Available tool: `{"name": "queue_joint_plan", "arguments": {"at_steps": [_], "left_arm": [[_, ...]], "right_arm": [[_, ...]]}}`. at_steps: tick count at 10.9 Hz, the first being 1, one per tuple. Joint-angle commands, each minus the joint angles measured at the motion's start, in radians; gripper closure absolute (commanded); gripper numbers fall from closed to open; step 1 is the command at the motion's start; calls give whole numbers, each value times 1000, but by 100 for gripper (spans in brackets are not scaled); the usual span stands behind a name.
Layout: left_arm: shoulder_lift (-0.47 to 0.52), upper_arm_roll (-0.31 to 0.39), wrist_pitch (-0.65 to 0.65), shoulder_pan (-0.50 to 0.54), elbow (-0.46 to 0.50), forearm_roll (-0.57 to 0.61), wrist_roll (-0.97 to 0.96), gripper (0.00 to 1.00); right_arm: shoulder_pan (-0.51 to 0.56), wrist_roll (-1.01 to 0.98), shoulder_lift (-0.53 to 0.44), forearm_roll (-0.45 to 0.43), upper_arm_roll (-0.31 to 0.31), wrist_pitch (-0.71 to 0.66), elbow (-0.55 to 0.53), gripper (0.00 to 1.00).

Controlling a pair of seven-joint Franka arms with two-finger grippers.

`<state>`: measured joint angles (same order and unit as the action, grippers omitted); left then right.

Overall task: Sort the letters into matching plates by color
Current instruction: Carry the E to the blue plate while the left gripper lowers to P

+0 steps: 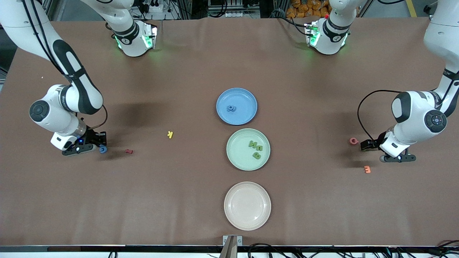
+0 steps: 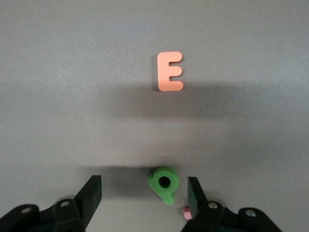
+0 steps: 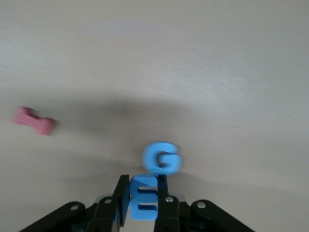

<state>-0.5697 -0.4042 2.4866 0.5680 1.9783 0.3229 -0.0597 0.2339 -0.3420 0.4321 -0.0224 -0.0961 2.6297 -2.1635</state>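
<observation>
My right gripper (image 3: 143,182) is shut on a blue letter E (image 3: 144,199), low over the table at the right arm's end (image 1: 94,142). A blue letter G (image 3: 161,158) lies just past its fingertips (image 1: 103,149). My left gripper (image 2: 144,187) is open, its jaws on either side of a green letter P (image 2: 164,182) that lies on the table, closer to one finger. In the front view this gripper (image 1: 369,144) is at the left arm's end. The blue plate (image 1: 247,97) holds a blue letter (image 1: 231,108). The mint green plate (image 1: 236,154) holds three green letters (image 1: 256,147). The beige plate (image 1: 247,205) holds nothing.
A dark pink letter (image 1: 129,151) lies beside the right gripper and shows in its wrist view (image 3: 34,121). A yellow letter (image 1: 170,134) lies toward the plates. An orange E (image 1: 367,169) (image 2: 170,71) and a pink letter (image 1: 354,141) lie by the left gripper.
</observation>
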Motion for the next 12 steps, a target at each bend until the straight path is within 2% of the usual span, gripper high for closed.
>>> {"name": "queue_joint_plan", "arguments": {"at_steps": [1,4,7,9,12], "left_arm": [[-2,-10,3,0,-10,25,0,21],[-16,-8,6,-4,-10,25,-2,22],[-33,-8,23,-5,-12,25,-2,33],[-38,-8,23,-7,-13,27,-2,36],[-50,-8,25,-5,-24,53,-3,50]], "right_arm": [[-97,226,-52,3,-40,-45,-13,83],[-307,484,-64,4,-33,-65,4,83],[-488,705,-58,6,-31,-112,51,83],[-600,814,-52,7,-33,-112,76,83],[-753,949,-14,9,-34,-112,144,83]]}}
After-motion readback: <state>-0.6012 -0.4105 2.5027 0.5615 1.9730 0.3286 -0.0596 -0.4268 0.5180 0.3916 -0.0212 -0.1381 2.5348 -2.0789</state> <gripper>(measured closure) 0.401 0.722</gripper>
